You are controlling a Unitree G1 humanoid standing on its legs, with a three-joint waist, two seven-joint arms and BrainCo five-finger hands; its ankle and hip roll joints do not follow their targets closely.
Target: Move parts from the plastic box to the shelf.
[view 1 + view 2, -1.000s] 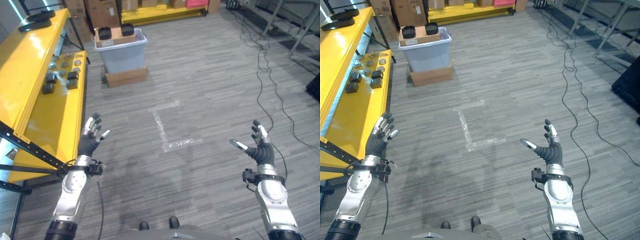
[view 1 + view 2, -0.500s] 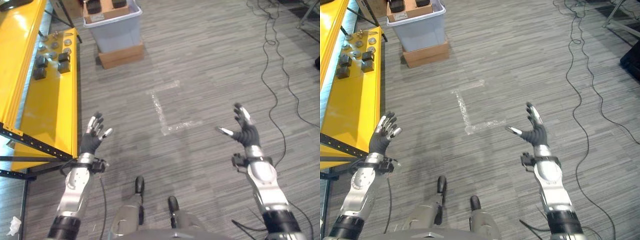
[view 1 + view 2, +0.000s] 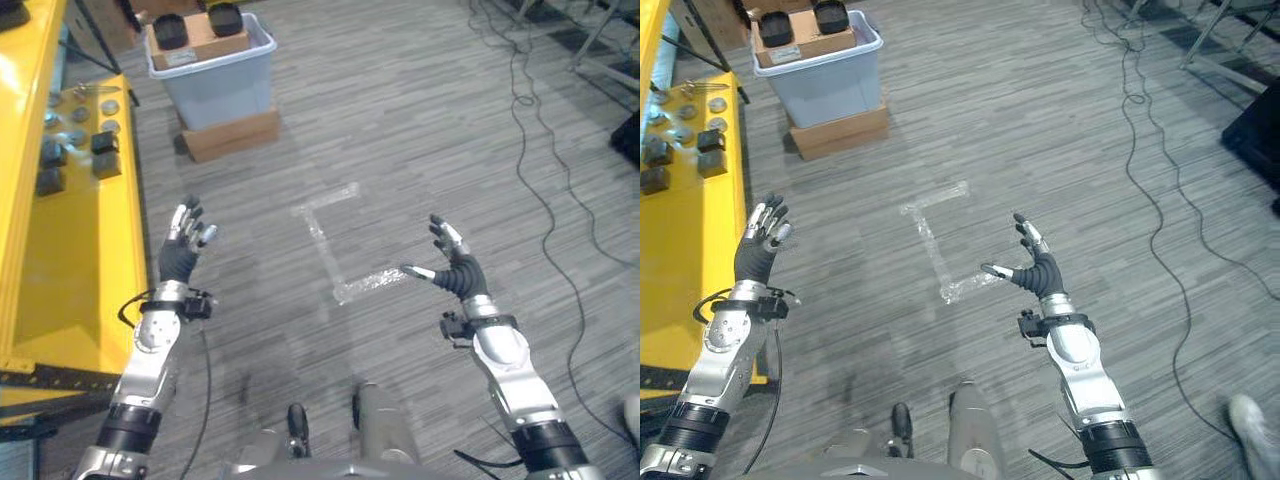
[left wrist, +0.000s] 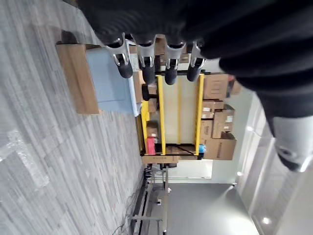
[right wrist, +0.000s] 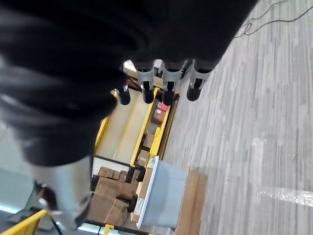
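From the left eye view, the plastic box is seen far left on a cardboard base, with 2 dark parts on top; more parts lie on the yellow shelf at left. The left hand and right hand are held up empty, fingers spread.

In the left wrist view, straight fingers are shown before the box.

In the right wrist view, fingers are extended.

I see grey plank floor with an L of pale tape mid-frame. Black cables snake along the floor well off to my right. A flat cardboard box sits on the floor up ahead on my left.
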